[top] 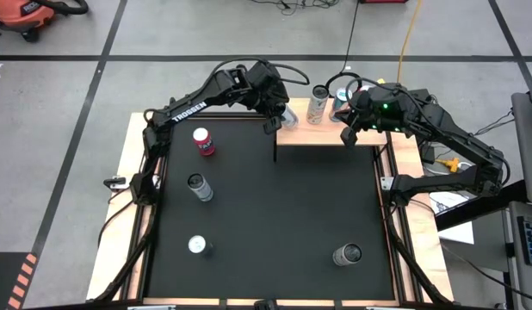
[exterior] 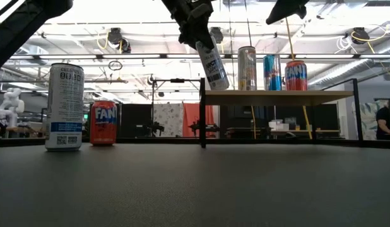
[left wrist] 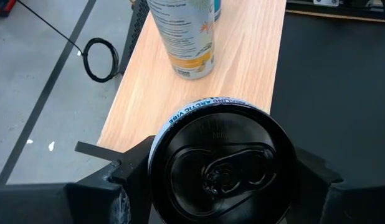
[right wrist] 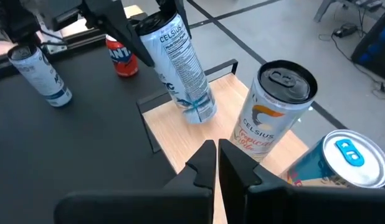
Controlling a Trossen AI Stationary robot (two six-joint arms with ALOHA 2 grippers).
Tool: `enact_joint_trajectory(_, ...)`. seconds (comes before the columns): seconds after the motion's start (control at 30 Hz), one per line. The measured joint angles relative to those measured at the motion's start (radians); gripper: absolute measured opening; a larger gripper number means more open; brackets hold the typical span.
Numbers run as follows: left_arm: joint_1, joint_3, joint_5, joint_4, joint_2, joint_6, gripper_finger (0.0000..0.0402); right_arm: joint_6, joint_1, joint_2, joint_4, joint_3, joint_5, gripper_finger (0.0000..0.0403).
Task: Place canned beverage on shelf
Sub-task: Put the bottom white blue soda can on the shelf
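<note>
My left gripper (exterior: 196,33) is shut on a tall silver-and-blue beverage can (exterior: 212,65) with a black lid (left wrist: 220,168). The can is over the left end of the light wooden shelf (top: 328,135). On the shelf stand a white-and-orange can (right wrist: 273,106), a blue can (right wrist: 342,163) and a red-and-blue can (exterior: 296,75). My right gripper (right wrist: 216,155) hovers shut above the shelf's right part and holds nothing. My left gripper pinches the can's upper part (left wrist: 156,144), just below the lid, with one finger (left wrist: 127,173) on each side of it. The fingers slant down from the table's left side. The can hangs tilted, its bottom (exterior: 221,86) at the shelf top; whether it touches, I cannot tell.
On the black mat stand a red can (top: 203,142), a white can (top: 199,187) and two more cans (top: 197,245) (top: 346,254) nearer the front. The shelf's thin black leg (exterior: 202,113) stands under its left end. Cables lie on the floor behind the shelf.
</note>
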Motion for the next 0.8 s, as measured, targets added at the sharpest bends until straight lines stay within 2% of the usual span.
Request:
enact_joint_trajectory(0.13, 0.0, 0.0, 0.0, 0.0, 0.0, 0.0, 0.0254, -0.021, 0.0, 0.0, 0.0, 0.0, 0.001, 0.0009)
enact_joint_trajectory(0.27, 0.0, 0.0, 0.0, 0.0, 0.0, 0.0, 0.0254, -0.041, 0.0, 0.001, -0.001, 0.0, 0.001, 0.004)
enact_joint_trajectory(0.53, 0.0, 0.0, 0.0, 0.0, 0.0, 0.0, 0.0254, -0.089, 0.0, 0.002, -0.034, 0.0, 0.004, 0.0149)
enact_joint_trajectory(0.8, 0.0, 0.0, 0.0, 0.0, 0.0, 0.001, 0.0254, -0.071, 0.0, 0.002, -0.064, 0.0, 0.001, 0.0257)
